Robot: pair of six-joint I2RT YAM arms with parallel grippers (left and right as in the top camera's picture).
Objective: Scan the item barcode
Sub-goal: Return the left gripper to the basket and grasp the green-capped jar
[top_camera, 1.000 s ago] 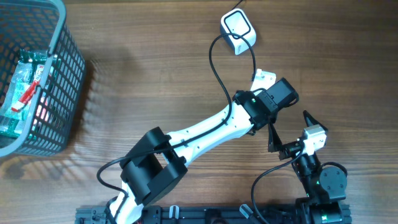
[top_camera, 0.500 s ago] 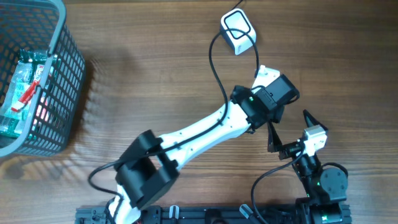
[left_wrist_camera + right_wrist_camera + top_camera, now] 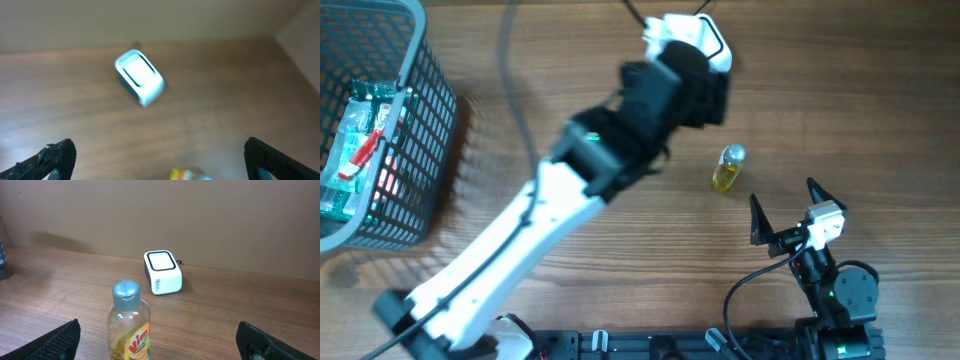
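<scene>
One thing has changed — the left claw, down over the bottle a second ago, has let go and swung up toward the far scanner, spread wide and empty. The bottle now stands upright on the counter, between the scanner and the near right claw, which is also wide open and empty. Set apart like this, it probably awaits a fresh grasp. Far left, the basket holds plastic packets.
</scene>
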